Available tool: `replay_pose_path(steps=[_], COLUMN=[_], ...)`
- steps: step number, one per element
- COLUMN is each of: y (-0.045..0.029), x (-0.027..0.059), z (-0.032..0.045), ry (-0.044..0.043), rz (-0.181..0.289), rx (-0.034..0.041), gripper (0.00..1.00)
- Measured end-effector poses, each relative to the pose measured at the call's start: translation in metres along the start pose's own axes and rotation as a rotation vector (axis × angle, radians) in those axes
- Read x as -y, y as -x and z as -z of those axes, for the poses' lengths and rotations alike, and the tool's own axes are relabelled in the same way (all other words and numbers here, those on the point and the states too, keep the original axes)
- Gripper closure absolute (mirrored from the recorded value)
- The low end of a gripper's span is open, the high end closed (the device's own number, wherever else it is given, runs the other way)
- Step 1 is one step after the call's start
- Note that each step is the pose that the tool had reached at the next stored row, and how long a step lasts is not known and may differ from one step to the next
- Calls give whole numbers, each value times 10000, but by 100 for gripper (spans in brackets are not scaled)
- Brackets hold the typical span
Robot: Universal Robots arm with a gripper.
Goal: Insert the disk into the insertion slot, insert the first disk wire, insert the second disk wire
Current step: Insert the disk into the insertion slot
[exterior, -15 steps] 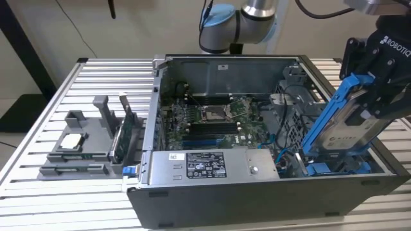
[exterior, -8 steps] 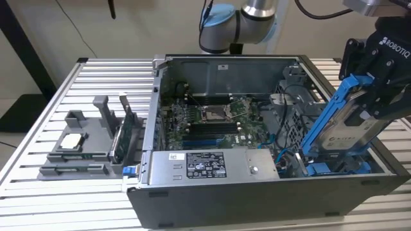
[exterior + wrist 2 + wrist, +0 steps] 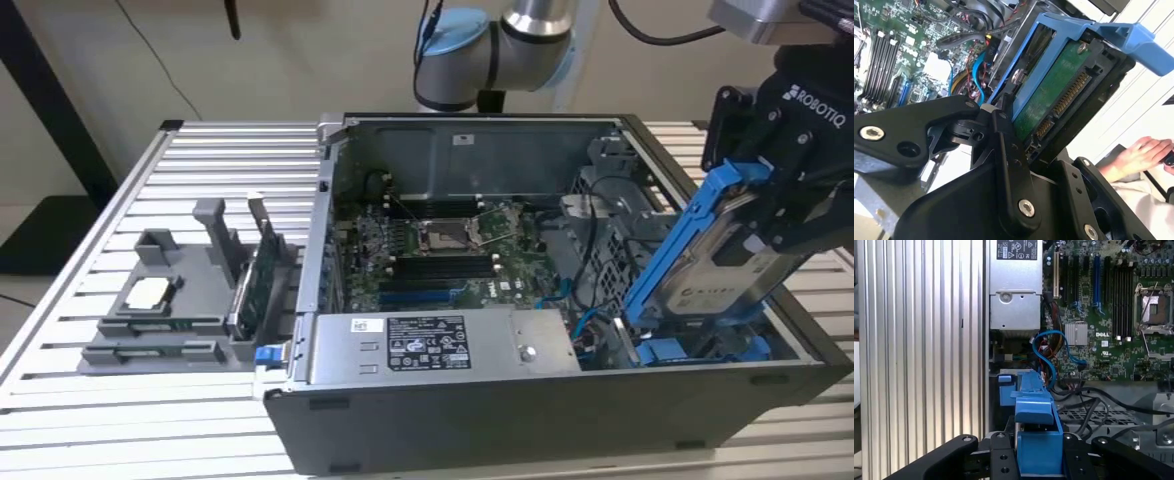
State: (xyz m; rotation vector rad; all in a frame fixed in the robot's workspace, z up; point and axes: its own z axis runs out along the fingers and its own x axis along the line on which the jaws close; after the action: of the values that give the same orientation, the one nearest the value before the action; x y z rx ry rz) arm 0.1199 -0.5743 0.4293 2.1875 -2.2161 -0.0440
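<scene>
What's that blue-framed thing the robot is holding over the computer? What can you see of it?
It is the disk: a flat silver drive with a white label in a blue plastic carrier. In the second wrist view its underside shows a green circuit board and a row of connector pins. The gripper clamps it, steeply tilted, its lower end by the insertion slot and its blue rails.

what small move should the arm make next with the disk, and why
Probably ease the disk down a little: the gripper holds it steeply tilted, its lower end close by the blue rails of the insertion slot, not yet seated flat.
</scene>
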Motion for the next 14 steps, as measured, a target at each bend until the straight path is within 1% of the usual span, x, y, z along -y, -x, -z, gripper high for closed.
replay_pose_path(steps=[14], y=[1], x=[3], z=[-63], ry=[0], rz=[-1], rx=[2], gripper=[67])
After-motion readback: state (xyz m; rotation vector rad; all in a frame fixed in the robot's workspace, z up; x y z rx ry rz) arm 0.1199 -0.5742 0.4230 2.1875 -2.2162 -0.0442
